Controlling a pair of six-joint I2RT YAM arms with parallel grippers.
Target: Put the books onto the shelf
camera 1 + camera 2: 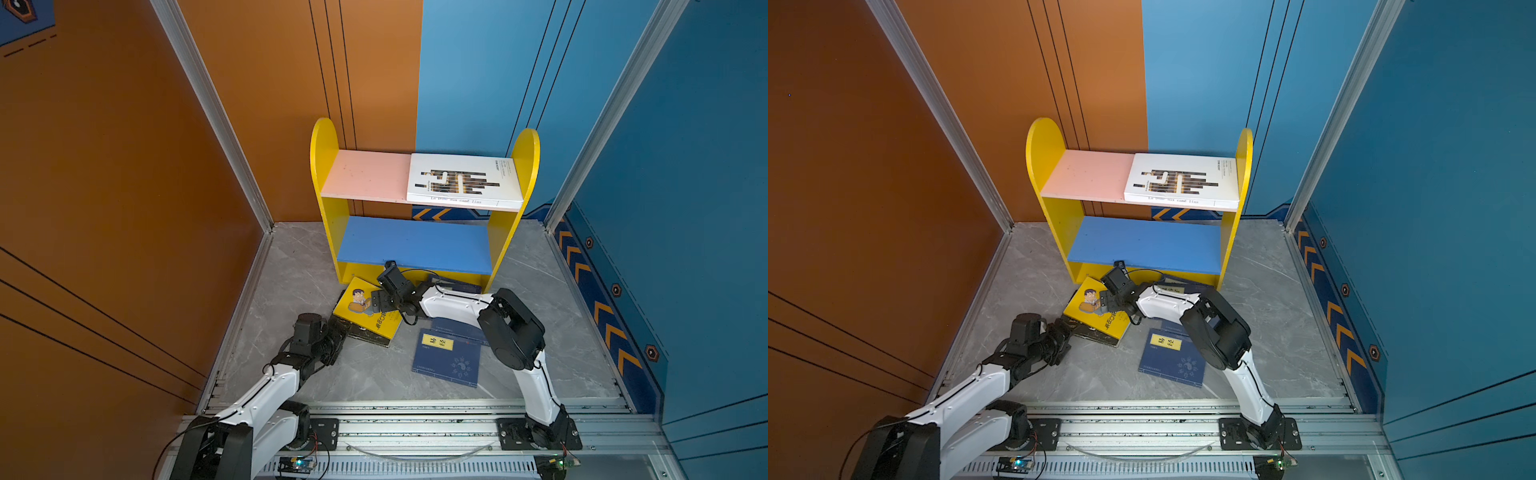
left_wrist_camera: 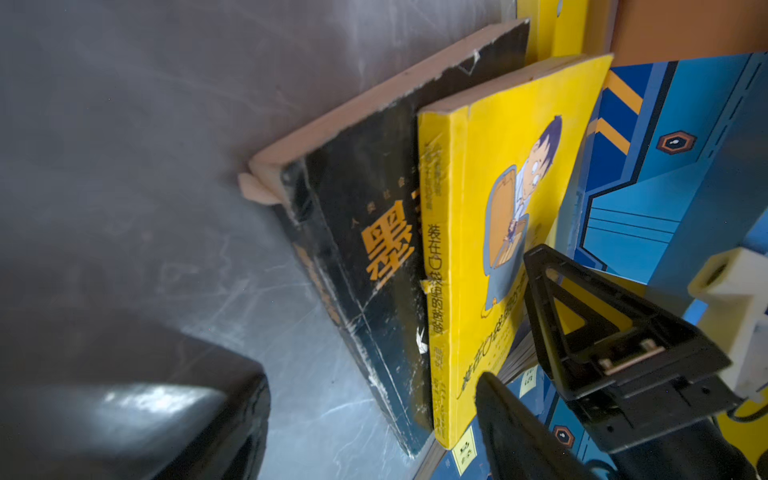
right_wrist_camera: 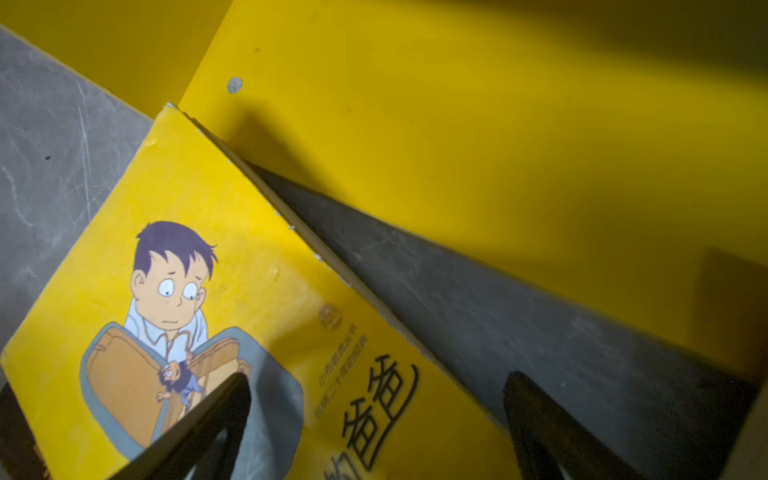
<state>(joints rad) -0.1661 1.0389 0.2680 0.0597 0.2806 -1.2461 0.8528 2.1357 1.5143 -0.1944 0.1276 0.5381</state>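
The shelf (image 1: 330, 195) (image 1: 1044, 195) stands at the back wall. A large white book (image 1: 463, 178) (image 1: 1183, 178) lies on the right of its pink upper board (image 1: 365, 174); the blue lower board (image 1: 415, 245) is bare. On the floor in front, a yellow book (image 1: 353, 316) (image 2: 498, 166) (image 3: 257, 257) lies on a black book (image 1: 365, 334) (image 2: 365, 216). My right gripper (image 1: 376, 301) (image 3: 378, 378) hangs open over the yellow cover's edge. At the near corner of these two books, my left gripper (image 1: 338, 332) (image 2: 372, 380) is open. Navy books (image 1: 446, 357) (image 1: 1173, 357) lie to the right.
Orange wall panels (image 1: 124, 208) close the left side and blue ones (image 1: 685, 208) the right. A metal rail (image 1: 415, 428) with both arm bases runs along the front. Another navy book (image 1: 465, 286) lies by the shelf's foot, partly under the right arm (image 1: 453, 305).
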